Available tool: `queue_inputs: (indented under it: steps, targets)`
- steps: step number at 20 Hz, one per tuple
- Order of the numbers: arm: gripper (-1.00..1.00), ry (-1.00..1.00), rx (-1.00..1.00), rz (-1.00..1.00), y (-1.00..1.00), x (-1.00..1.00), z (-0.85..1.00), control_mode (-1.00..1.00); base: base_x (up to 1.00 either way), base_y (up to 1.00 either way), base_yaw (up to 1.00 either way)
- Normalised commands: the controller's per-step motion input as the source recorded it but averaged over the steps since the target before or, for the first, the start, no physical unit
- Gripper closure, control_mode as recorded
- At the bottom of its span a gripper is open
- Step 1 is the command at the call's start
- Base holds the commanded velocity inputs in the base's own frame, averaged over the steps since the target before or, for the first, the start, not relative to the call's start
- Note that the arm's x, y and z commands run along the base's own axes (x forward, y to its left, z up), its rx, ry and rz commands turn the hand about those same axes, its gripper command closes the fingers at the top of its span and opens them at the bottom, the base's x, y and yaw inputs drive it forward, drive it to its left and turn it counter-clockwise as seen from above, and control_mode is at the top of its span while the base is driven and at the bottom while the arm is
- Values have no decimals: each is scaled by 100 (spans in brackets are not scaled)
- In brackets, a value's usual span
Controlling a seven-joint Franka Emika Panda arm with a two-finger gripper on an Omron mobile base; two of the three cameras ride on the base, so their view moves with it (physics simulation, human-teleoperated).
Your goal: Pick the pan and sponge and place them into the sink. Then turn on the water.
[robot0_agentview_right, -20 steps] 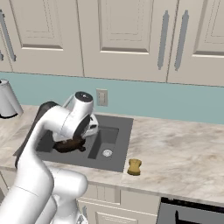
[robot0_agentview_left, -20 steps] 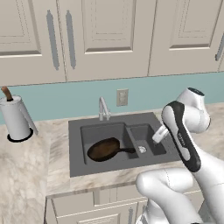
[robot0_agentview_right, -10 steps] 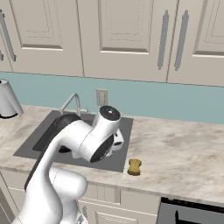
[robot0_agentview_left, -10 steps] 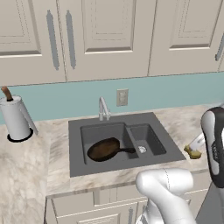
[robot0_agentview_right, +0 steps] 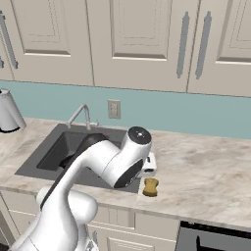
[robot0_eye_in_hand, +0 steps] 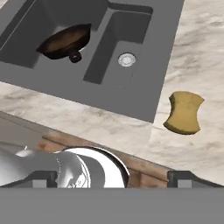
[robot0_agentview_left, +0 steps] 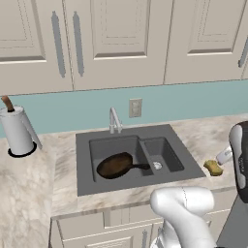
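Since half a second ago the arm has swung further to its right, away from the sink and over the counter beside the sponge; the pan and the sponge lie where they lay.

Nearest, in the hand view, the gripper [robot0_eye_in_hand: 112, 177] looks down at the counter's front edge; its two dark tips sit far apart at the bottom corners, so the jaws stand wide and hold nothing. In the left base view the hand's white end pokes out at the right edge, just at 1 o'clock of the sponge.

Next comes the sponge [robot0_eye_in_hand: 184, 112], a yellow block with pinched sides, flat on the marbled counter [robot0_eye_in_hand: 78, 116], at 3 o'clock of the sink and close to its rim but not touching it. The right base view shows it [robot0_agentview_right: 150, 186] just below the arm's white wrist; the left base view shows it [robot0_agentview_left: 212, 167] near the sink's right front corner.

Farther off is the sink [robot0_agentview_left: 87, 186], dark grey with two basins. The pan [robot0_agentview_left: 115, 165] lies in the larger left basin, its black handle pointing toward 3 o'clock at the divider. The smaller right basin holds only its round silver drain [robot0_eye_in_hand: 127, 59].

Behind the sink, at 12 o'clock, stands the faucet [robot0_agentview_left: 115, 119], with a wall outlet [robot0_agentview_left: 135, 107] on the blue backsplash. Far at 9 o'clock a white canister [robot0_agentview_left: 17, 131] stands on the counter.
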Motion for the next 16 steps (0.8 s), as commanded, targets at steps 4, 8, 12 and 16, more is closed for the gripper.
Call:
queue_inputs:
  steps: [4, 8, 12, 16]
  targets:
    - [-100, 9, -1, -26, -10, 49, -41, -100, 0, 0, 0]
    - [-100, 8, -5, -28, -16, 38, -50, -100, 0, 0, 0]
    - [-100, 5, -4, -24, -26, 20, -49, -100, 0, 0, 0]
    - [-100, 3, -2, -20, -29, 6, -39, -100, 0, 0, 0]
